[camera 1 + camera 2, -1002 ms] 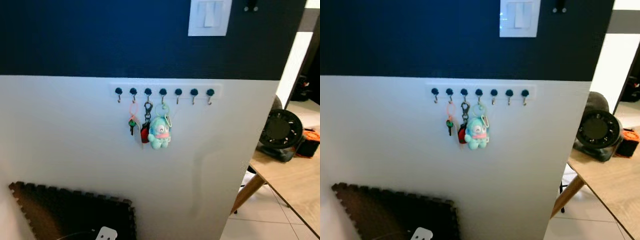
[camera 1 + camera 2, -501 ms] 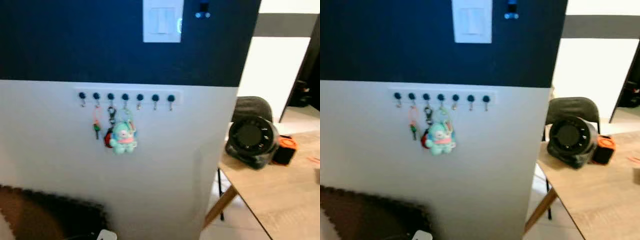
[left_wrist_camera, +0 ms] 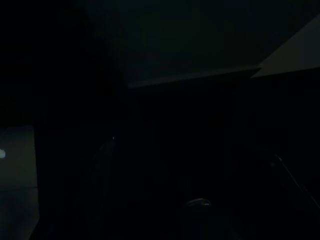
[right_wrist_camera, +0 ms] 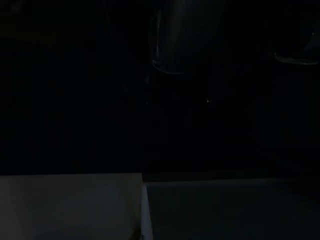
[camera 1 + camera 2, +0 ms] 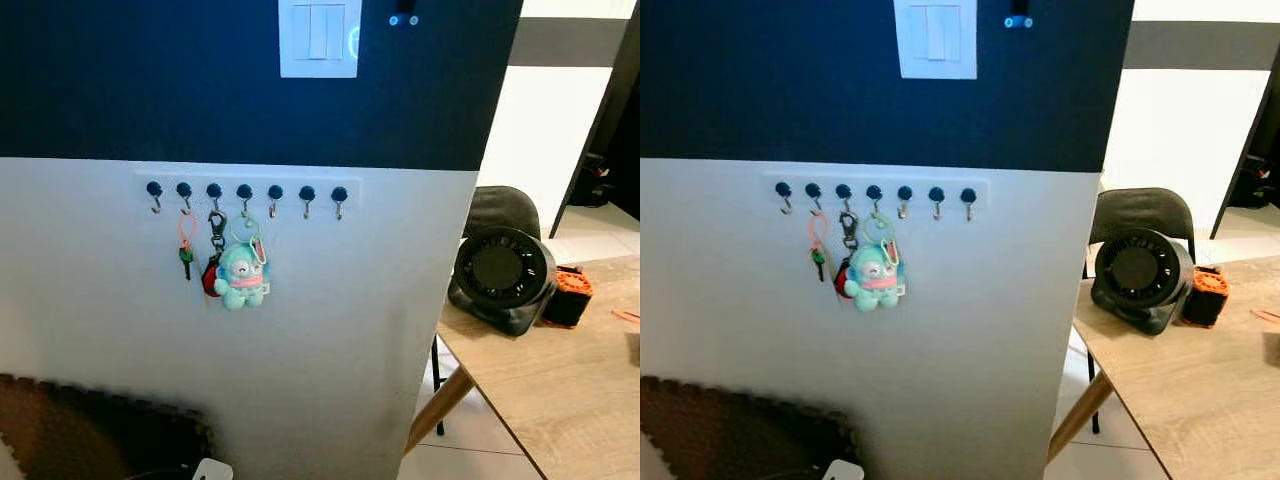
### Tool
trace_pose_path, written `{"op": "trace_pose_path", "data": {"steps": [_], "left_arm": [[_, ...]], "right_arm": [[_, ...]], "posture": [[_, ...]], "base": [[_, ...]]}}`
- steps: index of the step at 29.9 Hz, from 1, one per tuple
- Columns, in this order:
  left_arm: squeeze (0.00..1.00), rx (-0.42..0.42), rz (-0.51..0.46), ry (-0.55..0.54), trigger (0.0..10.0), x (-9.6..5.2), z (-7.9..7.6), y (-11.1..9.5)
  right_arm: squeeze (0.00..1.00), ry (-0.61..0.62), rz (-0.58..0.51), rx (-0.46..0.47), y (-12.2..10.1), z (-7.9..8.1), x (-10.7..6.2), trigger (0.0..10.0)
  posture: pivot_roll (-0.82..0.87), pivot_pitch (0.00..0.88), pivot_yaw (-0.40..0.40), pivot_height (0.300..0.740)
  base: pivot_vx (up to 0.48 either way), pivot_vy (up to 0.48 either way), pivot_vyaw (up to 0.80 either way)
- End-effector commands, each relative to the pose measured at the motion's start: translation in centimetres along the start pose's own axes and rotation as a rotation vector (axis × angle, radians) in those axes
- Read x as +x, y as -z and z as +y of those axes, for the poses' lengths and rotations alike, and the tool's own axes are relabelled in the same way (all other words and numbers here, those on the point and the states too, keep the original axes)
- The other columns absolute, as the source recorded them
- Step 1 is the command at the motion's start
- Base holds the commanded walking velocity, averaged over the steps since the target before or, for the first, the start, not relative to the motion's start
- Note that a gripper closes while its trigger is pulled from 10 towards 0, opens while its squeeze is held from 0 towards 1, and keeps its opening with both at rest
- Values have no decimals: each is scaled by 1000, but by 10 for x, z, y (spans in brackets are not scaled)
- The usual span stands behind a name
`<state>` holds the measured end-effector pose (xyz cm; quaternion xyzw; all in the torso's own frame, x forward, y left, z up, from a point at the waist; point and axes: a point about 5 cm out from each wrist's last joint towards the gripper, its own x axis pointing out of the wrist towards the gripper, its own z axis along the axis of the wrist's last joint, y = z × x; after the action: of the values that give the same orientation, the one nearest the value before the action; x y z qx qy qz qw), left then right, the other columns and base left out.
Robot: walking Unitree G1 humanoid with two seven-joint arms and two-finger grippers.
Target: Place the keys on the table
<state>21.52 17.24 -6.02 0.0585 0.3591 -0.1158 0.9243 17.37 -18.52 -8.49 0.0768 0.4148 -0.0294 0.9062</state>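
On the white lower wall in the left eye view, a bunch of keys with a teal plush charm and red fob [image 5: 233,272] hangs from a white rail of seven dark hooks [image 5: 245,190], with the pale wooden worktop [image 5: 560,370] at four o'clock. It looks light, floppy and jangly, best pinched at its ring just under the hook. Both wrist views are nearly black, so I cannot tell how either hand's fingers stand.

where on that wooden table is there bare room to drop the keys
The wooden table is bare across its near stretch, from the corner by the white wall to the lower edge of view. The far end is crowded by the black fan and orange box. The keys hang on the hook rail.
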Motion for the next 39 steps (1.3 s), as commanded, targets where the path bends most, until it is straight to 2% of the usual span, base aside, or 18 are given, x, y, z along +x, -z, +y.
{"op": "trace_pose_path", "data": {"steps": [1, 7, 18, 28, 32, 33, 36, 37, 38, 39], "left_arm": [[0, -6, 33, -19, 10000, -2, 7, 6], [0, -2, 26, -26, 10000, -4, 8, 8], [0, 13, -11, -34, 10000, -4, 7, 5], [0, 15, -63, -28, 10000, -6, 6, 2], [0, 81, -149, 15, 10000, -8, 6, -9], [0, 81, -149, 15, 10000, -8, 6, -9], [0, 108, -274, 46, 10000, -10, 3, -29], [0, 108, -274, 46, 10000, -10, 3, -29], [0, 94, -360, 56, 10000, -13, 3, -43], [0, 94, -360, 56, 10000, -13, 3, -43]], "right_arm": [[0, 4, 12, -5, 3, -2, -1, 10000], [0, 5, 23, -9, 8, -2, -2, 10000], [0, -9, 33, -31, 12, 2, -3, 10000], [0, -59, 14, -112, 13, 9, -4, 10000], [0, -114, -80, -201, -4, 19, -1, 10000], [0, -114, -80, -201, -4, 19, -1, 10000], [0, -109, -217, -218, -31, 26, 3, 10000], [0, -109, -217, -218, -31, 26, 3, 10000], [0, -106, -294, -218, -46, 29, 3, 10000], [0, -106, -294, -218, -46, 29, 3, 10000]], "posture": [[73, 0, 21, 740], [73, 0, 22, 740], [74, 0, 21, 740], [73, 0, 19, 740], [71, 0, 22, 740], [71, 0, 22, 740], [69, 0, 22, 740], [69, 0, 22, 740], [70, 0, 19, 740], [70, 0, 19, 740]], "base": [[0, 480, 0], [0, 439, 0], [0, 0, 0], [0, 0, 0], [0, 0, 0], [0, 0, 0], [0, 0, 0], [0, 0, 0], [0, 0, 0], [0, 0, 0]]}}
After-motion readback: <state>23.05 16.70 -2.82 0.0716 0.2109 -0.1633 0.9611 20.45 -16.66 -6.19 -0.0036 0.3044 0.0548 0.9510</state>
